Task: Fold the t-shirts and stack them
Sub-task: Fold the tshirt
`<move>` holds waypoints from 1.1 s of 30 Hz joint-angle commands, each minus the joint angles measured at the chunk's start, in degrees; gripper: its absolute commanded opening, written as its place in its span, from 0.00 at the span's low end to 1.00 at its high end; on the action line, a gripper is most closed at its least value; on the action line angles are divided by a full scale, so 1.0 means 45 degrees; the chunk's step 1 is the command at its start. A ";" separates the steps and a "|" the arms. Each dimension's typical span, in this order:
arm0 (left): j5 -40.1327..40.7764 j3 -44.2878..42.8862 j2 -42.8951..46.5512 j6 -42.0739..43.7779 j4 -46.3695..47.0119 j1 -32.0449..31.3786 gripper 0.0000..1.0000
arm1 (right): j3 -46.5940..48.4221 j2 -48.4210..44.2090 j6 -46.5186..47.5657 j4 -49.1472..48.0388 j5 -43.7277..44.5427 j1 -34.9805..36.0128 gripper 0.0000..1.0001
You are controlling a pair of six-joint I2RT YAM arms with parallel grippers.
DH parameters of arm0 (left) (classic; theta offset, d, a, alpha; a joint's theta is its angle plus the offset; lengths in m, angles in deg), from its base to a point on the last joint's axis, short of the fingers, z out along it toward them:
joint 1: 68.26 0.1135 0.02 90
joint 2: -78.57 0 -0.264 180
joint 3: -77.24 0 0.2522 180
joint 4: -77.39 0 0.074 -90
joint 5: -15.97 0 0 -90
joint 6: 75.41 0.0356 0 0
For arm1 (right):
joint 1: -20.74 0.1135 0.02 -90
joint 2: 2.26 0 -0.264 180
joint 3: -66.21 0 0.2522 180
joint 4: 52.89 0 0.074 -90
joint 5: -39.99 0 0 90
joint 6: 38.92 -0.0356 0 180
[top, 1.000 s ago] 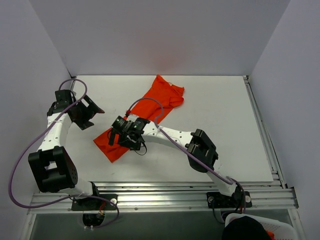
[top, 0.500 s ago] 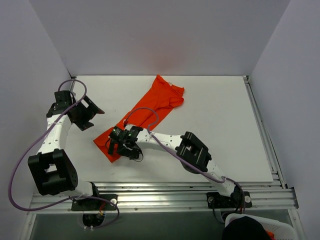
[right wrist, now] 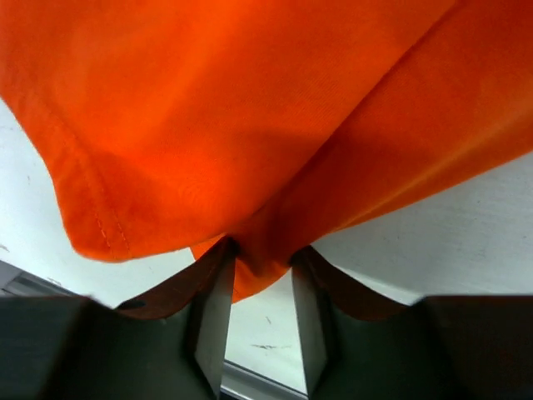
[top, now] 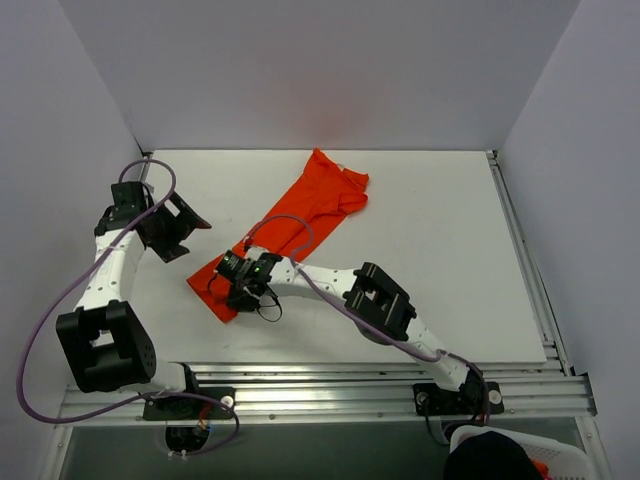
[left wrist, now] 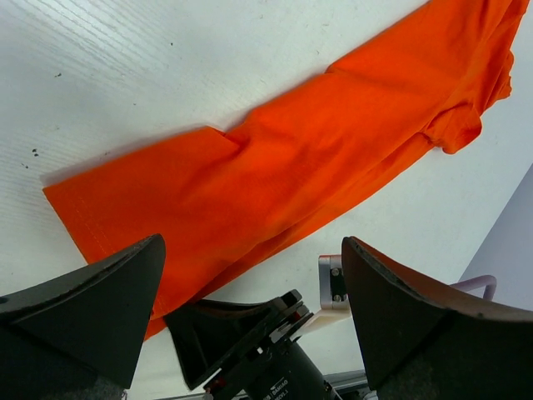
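Note:
An orange-red t-shirt lies as a long folded strip slanting from the back middle of the table to the near left. My right gripper is down at its near-left end. In the right wrist view the right gripper is shut on a bunched fold at the edge of the t-shirt, with cloth pinched between the fingers. My left gripper hovers left of the cloth, open and empty. The left wrist view looks past the left gripper onto the t-shirt.
The white table is walled by grey panels at the back and both sides. Metal rails run along the near edge. A white basket with dark contents sits below the table at the near right.
My right arm has reached left and nearer, down to the shirt's near-left end, and its jaws have closed on the cloth there. The left arm has barely moved.

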 commanded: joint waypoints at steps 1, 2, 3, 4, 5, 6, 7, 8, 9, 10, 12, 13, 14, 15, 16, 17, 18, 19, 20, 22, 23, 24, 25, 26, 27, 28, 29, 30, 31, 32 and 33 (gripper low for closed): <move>0.0125 -0.0017 0.0461 0.0283 -0.0081 -0.0208 0.96 | -0.1365 0.0599 -0.0253 0.0370 0.0315 -0.0048 0.17; 0.0144 -0.0017 0.0481 0.0303 -0.0100 -0.0286 0.96 | -0.1620 0.0483 -0.0274 0.0232 0.0314 -0.0048 0.12; 0.0183 -0.0017 0.0481 0.0322 -0.0100 -0.0325 0.96 | -0.2144 0.0307 -0.0293 0.0115 0.0314 -0.0048 0.09; 0.0222 0.0002 0.0481 0.0342 -0.0120 -0.0364 0.96 | -0.2420 0.0209 -0.0371 -0.0099 0.0334 -0.0048 0.03; 0.0261 0.0002 0.0481 0.0361 -0.0120 -0.0403 0.96 | -0.2694 -0.0005 -0.0391 -0.0179 0.0353 -0.0048 0.00; 0.0300 0.0022 0.0462 0.0381 -0.0120 -0.0481 0.96 | -0.3238 -0.0161 -0.0430 -0.0218 0.0411 -0.0048 0.00; 0.0359 0.0041 0.0461 0.0439 -0.0139 -0.0520 0.96 | -0.3591 -0.0318 -0.0449 -0.0257 0.0489 -0.0048 0.00; 0.0379 0.0041 0.0423 0.0439 -0.0120 -0.0559 0.96 | -0.4001 -0.0803 -0.0527 -0.0277 0.0684 -0.0048 0.00; 0.0379 0.0041 0.0422 0.0459 -0.0100 -0.0637 0.96 | -0.4469 -0.1136 -0.0624 -0.0354 0.0782 -0.0048 0.00; 0.0437 0.0061 0.0403 0.0459 -0.0081 -0.0696 0.96 | -0.5595 -0.1488 -0.0741 -0.0432 0.0860 -0.0048 0.00; 0.0437 0.0080 0.0383 0.0478 -0.0022 -0.0871 0.96 | -0.7527 -0.2795 -0.1209 -0.0627 0.1075 -0.0048 0.00; 0.0457 0.0080 0.0364 0.0479 -0.0003 -0.0911 0.96 | -0.8197 -0.3264 -0.1405 -0.0706 0.1134 -0.0048 0.00; 0.0457 0.0119 0.0306 0.0479 0.0075 -0.0950 0.96 | -0.8823 -0.4216 -0.1581 -0.0726 0.1154 -0.0029 0.00; 0.0457 0.0139 0.0286 0.0459 0.0114 -0.0989 0.96 | -0.9390 -0.4728 -0.1988 -0.0707 0.1212 0.0029 0.00; 0.0457 0.0158 0.0266 0.0440 0.0153 -0.1067 0.96 | -0.9937 -0.5159 -0.2166 -0.0629 0.1271 0.0049 0.00; 0.0399 0.0197 0.0169 0.0420 0.0250 -0.1106 0.96 | -1.0813 -0.6072 -0.2362 -0.0493 0.1368 0.0088 0.00; 0.0379 0.0236 0.0149 0.0401 0.0290 -0.1126 0.96 | -1.1208 -0.6545 -0.2712 -0.0125 0.1524 0.0108 0.00; 0.0340 0.0275 0.0130 0.0342 0.0329 -0.1146 0.96 | -1.1521 -0.6936 -0.2870 0.0111 0.1583 0.0166 0.00; 0.0301 0.0314 0.0071 0.0342 0.0387 -0.1165 0.96 | -1.2027 -0.7714 -0.3026 0.0423 0.1681 0.0186 0.00; 0.0320 0.0334 0.0013 0.0322 0.0407 -0.1204 0.96 | -1.2421 -0.8441 -0.3377 0.1399 0.1857 0.0225 0.00; 0.0320 0.0334 0.0012 0.0322 0.0408 -0.1224 0.96 | -1.2616 -0.9102 -0.3534 0.1770 0.1896 0.0225 0.00; 0.0340 0.0373 -0.0007 0.0322 0.0408 -0.1224 0.96 | -1.2947 -0.9456 -0.3632 0.2508 0.1954 0.0225 0.00; 0.0340 0.0373 -0.0027 0.0303 0.0446 -0.1224 0.96 | -1.3124 -0.9769 -0.3846 0.2825 0.2090 0.0225 0.00; 0.0340 0.0393 -0.0027 0.0283 0.0485 -0.1243 0.96 | -1.3300 -1.0410 -0.4041 0.3215 0.2092 0.0225 0.00; 0.0282 0.0412 -0.0046 0.0264 0.0505 -0.1263 0.96 | -1.3650 -1.0746 -0.4237 0.4012 0.2150 0.0206 0.00; 0.0262 0.0432 -0.0046 0.0225 0.0544 -0.1263 0.96 | -1.3866 -1.1406 -0.4529 0.4252 0.2247 0.0186 0.00; 0.0223 0.0490 -0.0046 0.0225 0.0544 -0.1302 0.96 | -1.4410 -1.1703 -0.4667 0.4448 0.2248 0.0147 0.00; 0.0223 0.0529 -0.0008 0.0225 0.0564 -0.1360 0.96 | -1.4724 -1.1996 -0.4746 0.4353 0.2229 0.0089 0.00; 0.0223 0.0588 0.0070 0.0244 0.0583 -0.1399 0.96 | -1.4998 -1.2424 -0.4804 0.4236 0.2170 0.0030 0.00; 0.0242 0.0666 0.0148 0.0244 0.0603 -0.1438 0.96 | -1.5194 -1.2564 -0.4824 0.4061 0.2054 -0.0086 0.00; 0.0242 0.0763 0.0207 0.0263 0.0583 -0.1535 0.96 | -1.5312 -1.2604 -0.4805 0.3982 0.2033 -0.0107 0.16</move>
